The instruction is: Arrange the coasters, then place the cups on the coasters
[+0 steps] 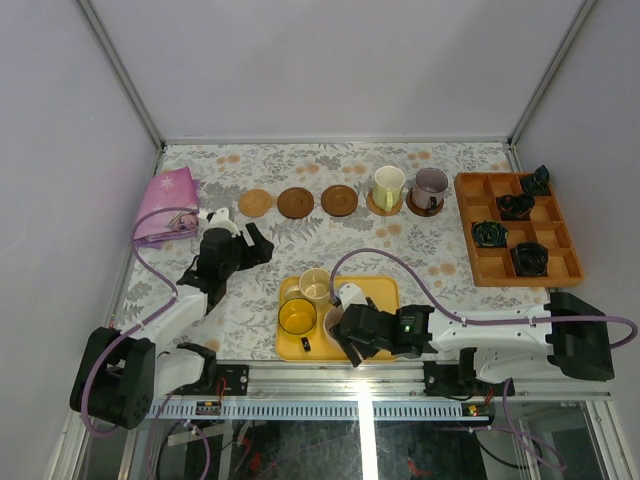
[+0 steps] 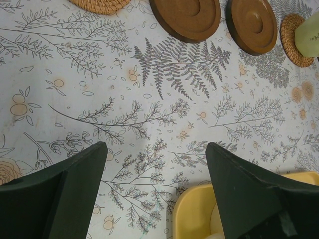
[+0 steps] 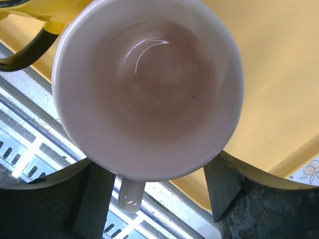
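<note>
Five coasters lie in a row at the back: a bare tan coaster (image 1: pixel 256 203) (image 2: pixel 99 5), two bare brown coasters (image 1: pixel 295 202) (image 1: pixel 339 200) (image 2: pixel 185 19) (image 2: pixel 251 25), then one under the pale green cup (image 1: pixel 388 186) (image 2: pixel 311 35) and one under the purple-grey cup (image 1: pixel 431 188). The yellow tray (image 1: pixel 385 295) (image 3: pixel 269 74) holds the cream cup (image 1: pixel 316 284), yellow cup (image 1: pixel 297 316) (image 3: pixel 50 10) and pink cup (image 1: pixel 335 322) (image 3: pixel 149 84). My right gripper (image 1: pixel 342 330) (image 3: pixel 154 169) straddles the pink cup's handle, its fingers (image 3: pixel 222 189) open on both sides. My left gripper (image 1: pixel 262 243) (image 2: pixel 154 149) hangs open over the bare cloth.
An orange compartment box (image 1: pixel 470 232) with small black objects stands at the right. A pink-purple pouch (image 1: pixel 165 205) lies at the back left. The tray's corner (image 2: pixel 194 209) shows by my left gripper's right finger. White walls close in the table on three sides.
</note>
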Controlling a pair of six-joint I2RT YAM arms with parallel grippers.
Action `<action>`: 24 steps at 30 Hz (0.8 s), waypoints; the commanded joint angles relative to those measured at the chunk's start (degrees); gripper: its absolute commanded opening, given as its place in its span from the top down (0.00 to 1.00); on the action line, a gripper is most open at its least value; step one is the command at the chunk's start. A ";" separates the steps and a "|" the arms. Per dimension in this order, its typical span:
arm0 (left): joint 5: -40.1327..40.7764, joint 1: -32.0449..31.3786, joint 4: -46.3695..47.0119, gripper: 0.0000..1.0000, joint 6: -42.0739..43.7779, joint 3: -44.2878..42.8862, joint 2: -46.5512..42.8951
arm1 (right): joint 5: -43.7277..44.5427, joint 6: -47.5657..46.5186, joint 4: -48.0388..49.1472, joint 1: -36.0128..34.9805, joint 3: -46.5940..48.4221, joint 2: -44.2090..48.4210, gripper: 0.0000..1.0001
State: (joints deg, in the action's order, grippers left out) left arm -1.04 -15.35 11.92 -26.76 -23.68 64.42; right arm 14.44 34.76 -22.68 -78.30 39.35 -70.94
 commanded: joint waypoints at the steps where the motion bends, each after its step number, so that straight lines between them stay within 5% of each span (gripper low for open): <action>1: 0.21 -0.20 2.41 0.20 -0.39 -0.17 0.35 | 2.22 1.63 0.44 -0.54 1.27 -0.51 0.32; 7: -0.01 -0.20 2.75 0.20 -0.48 0.02 0.53 | 2.16 2.21 -0.11 -0.62 1.20 -0.17 0.52; 9: -0.02 -0.20 2.84 0.20 -0.56 0.10 0.62 | 2.23 2.36 -0.32 -0.71 1.25 -0.17 0.90; 10: -0.09 -0.20 2.91 0.20 -0.57 0.12 0.57 | 2.31 2.41 -0.41 -0.79 1.23 -0.17 0.97; 16: -0.11 -0.20 2.94 0.20 -0.66 0.21 0.84 | 3.17 2.90 -1.70 -1.09 1.76 0.07 1.00; 24: -0.23 -0.21 2.67 0.20 -0.64 -0.04 0.63 | 16.75 9.73 -11.51 -1.94 6.49 7.18 1.00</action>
State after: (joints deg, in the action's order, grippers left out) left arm -1.06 -15.35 11.97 -26.85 -23.68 64.99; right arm 19.68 39.16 -28.51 -79.77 40.12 -69.63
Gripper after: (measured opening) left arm 0.805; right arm 0.223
